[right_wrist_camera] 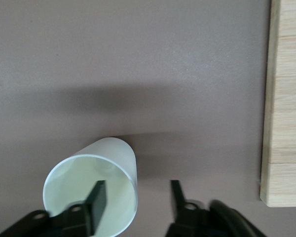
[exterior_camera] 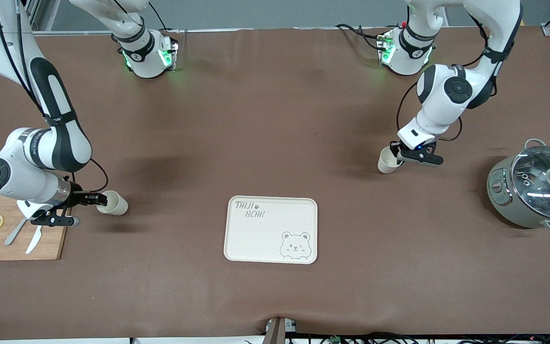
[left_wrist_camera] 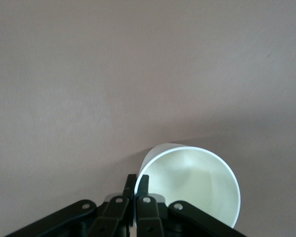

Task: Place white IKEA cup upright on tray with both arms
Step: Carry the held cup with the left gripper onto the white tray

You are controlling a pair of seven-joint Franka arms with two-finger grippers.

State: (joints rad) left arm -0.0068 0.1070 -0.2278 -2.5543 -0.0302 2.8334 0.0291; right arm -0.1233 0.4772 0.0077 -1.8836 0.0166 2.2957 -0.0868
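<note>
The left pincer (exterior_camera: pixel 397 156) is closed on the rim of a white cup (exterior_camera: pixel 388 160), tilted, toward the left arm's end from the tray (exterior_camera: pixel 271 229). The right pincer (exterior_camera: pixel 94 199) stands wide, one finger (right_wrist_camera: pixel 96 198) inside a second cup (exterior_camera: pixel 112 202) standing beside the cutting board (exterior_camera: pixel 17 243). Both cups are plain, glossy white.

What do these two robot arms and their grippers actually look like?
Both arms are glossy white, built of rounded segments with black bands and round black caps at the joints. Thin black cables loop along them. Their bases glow green. The left gripper and right gripper are small and black, each with two slim fingers on linked metal bars with silver rivets. No sleeves or covers.
</note>
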